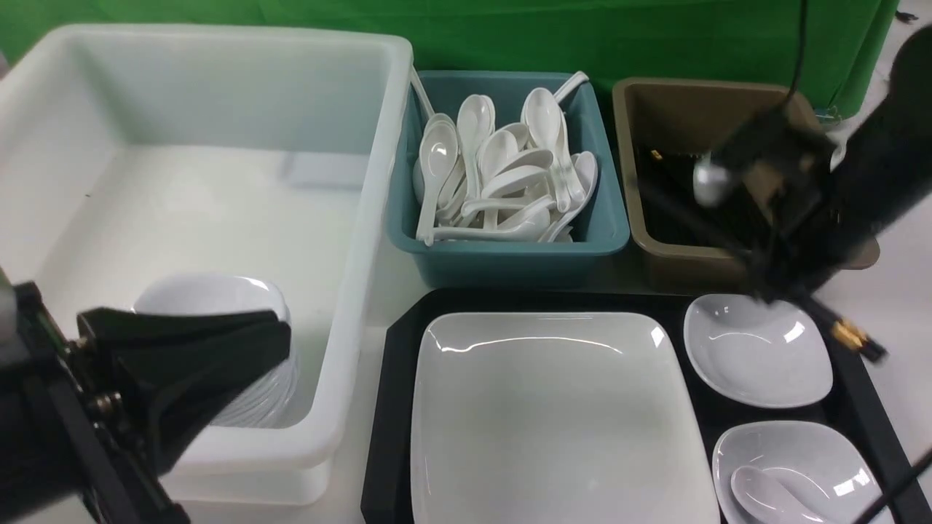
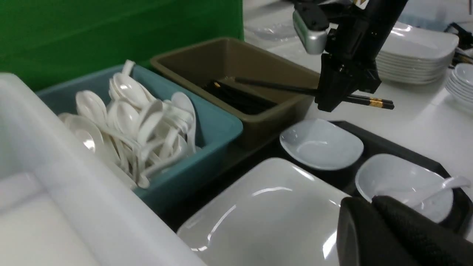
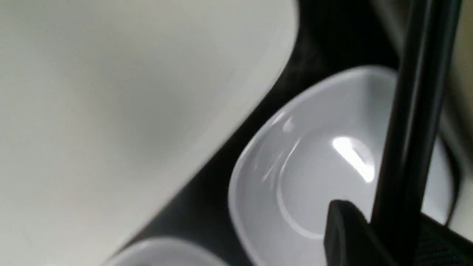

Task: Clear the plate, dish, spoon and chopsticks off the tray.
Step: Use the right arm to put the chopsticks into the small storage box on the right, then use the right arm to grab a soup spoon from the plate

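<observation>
The large square white plate [image 1: 553, 415] lies on the black tray [image 1: 389, 407], with two small white dishes to its right, a far one [image 1: 757, 349] and a near one [image 1: 794, 466]. The white spoon [image 1: 772, 495] lies in the near dish. My right gripper [image 1: 772, 280] is shut on the black chopsticks [image 1: 848, 335] and holds them above the far dish; the left wrist view shows their thin ends [image 2: 273, 85] reaching over the brown tub [image 1: 677, 124] and their gold bands [image 2: 375, 101] behind the gripper. My left gripper [image 1: 284, 335] is shut and empty, over the white tub's front.
A big white tub [image 1: 218, 145] on the left holds a stack of small dishes [image 1: 218, 298]. A teal bin [image 1: 502, 255] holds several white spoons. The brown tub holds more black chopsticks. Stacks of plates [image 2: 417, 55] stand on the table beyond the tray.
</observation>
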